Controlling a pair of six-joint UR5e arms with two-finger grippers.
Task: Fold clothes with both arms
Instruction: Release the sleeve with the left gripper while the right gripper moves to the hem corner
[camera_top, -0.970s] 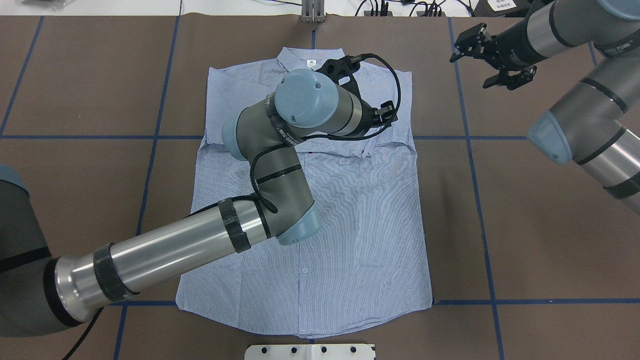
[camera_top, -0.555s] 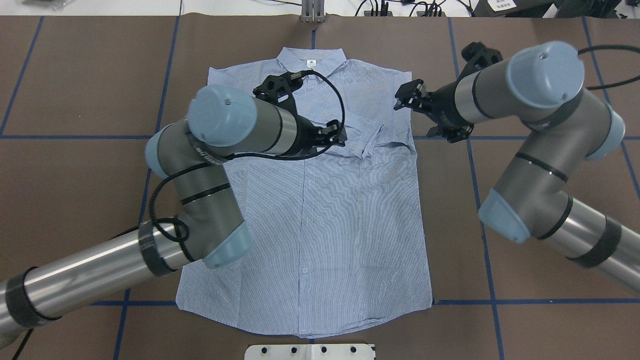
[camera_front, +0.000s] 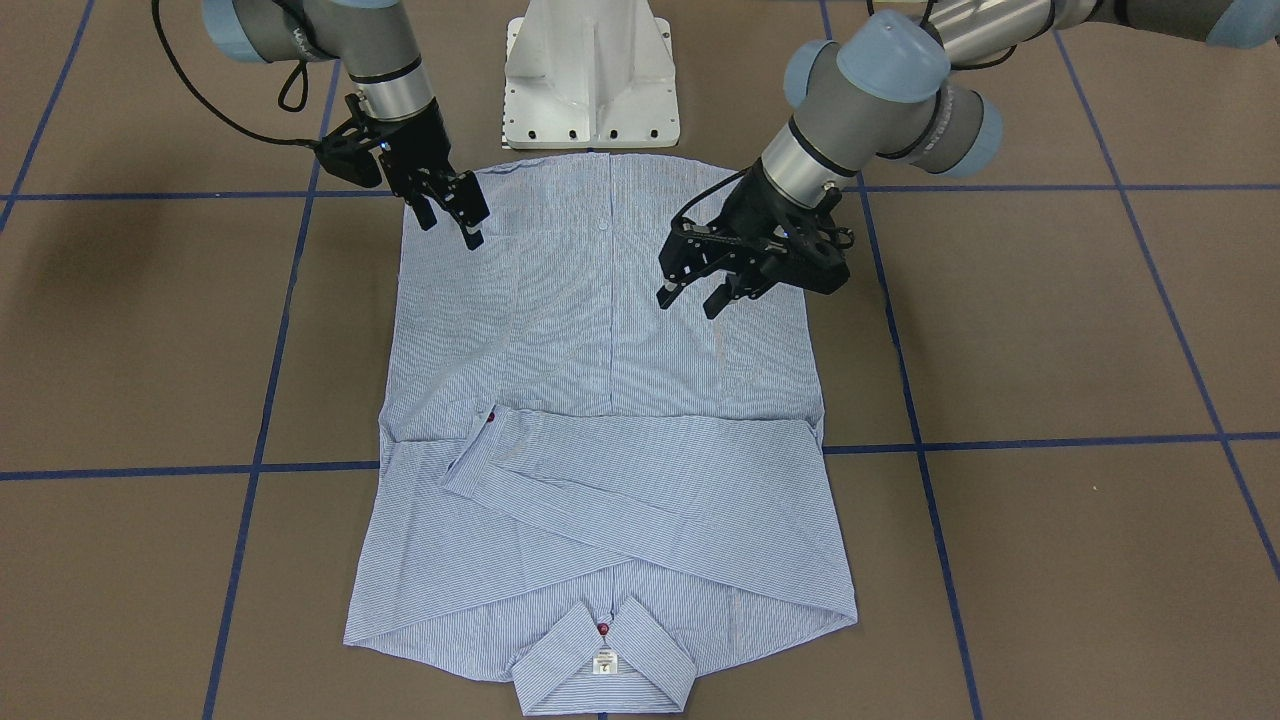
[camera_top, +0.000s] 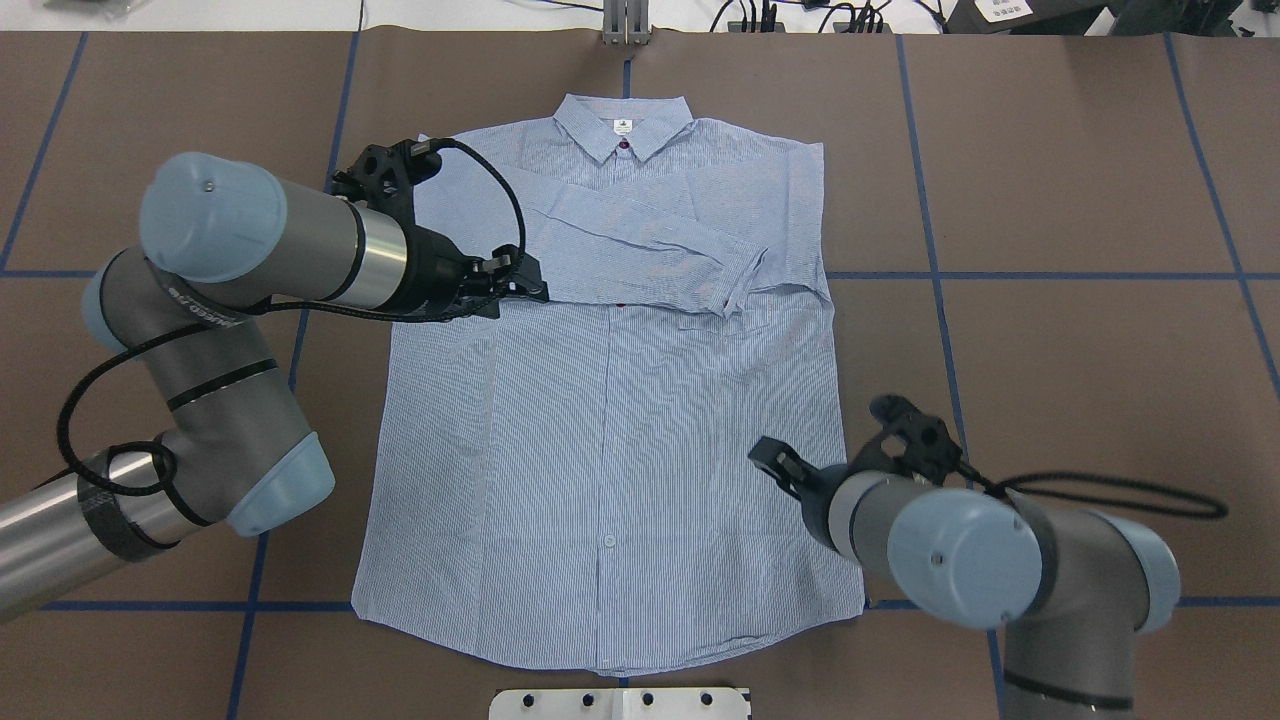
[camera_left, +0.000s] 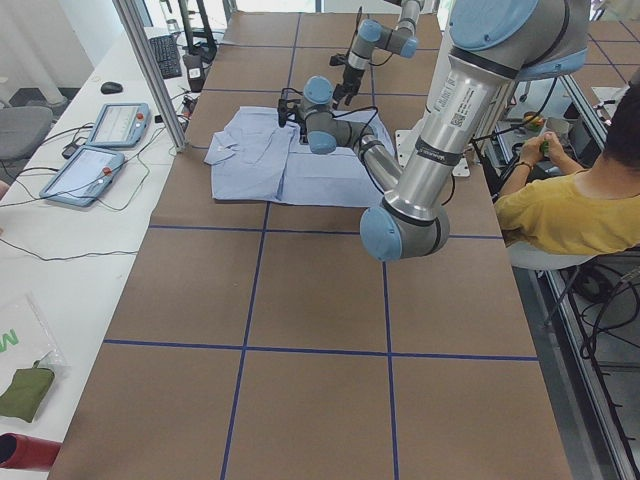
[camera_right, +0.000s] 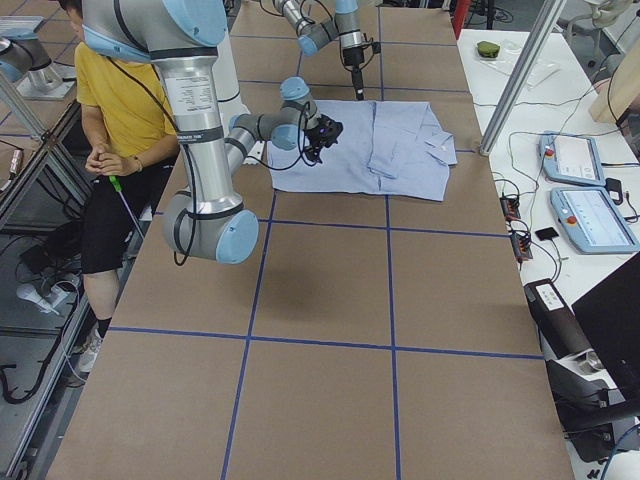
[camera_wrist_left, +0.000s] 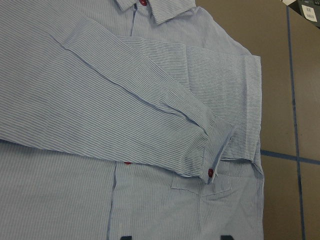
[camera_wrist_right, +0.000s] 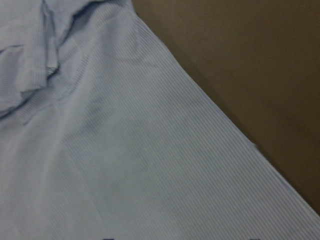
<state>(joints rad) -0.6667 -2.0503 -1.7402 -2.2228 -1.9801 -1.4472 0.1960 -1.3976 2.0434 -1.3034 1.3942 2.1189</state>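
Light blue and finely striped, the shirt (camera_top: 640, 430) lies flat in the middle of the brown table (camera_top: 1080, 350). Its collar (camera_top: 622, 125) is at the top of the overhead frame, and one sleeve (camera_top: 640, 245) is folded across the chest. In the last second you have pulled the right arm off the upper half. The left gripper (camera_top: 522, 283), which was over the chest, now hovers at centre left above the shirt's edge, jaws apart and empty. The right gripper (camera_top: 775, 465) has swung from the upper right down to the lower right, above the shirt's side near the hem, also spread and holding nothing. The sleeves look done; you seem to be lining up for a fold of the body
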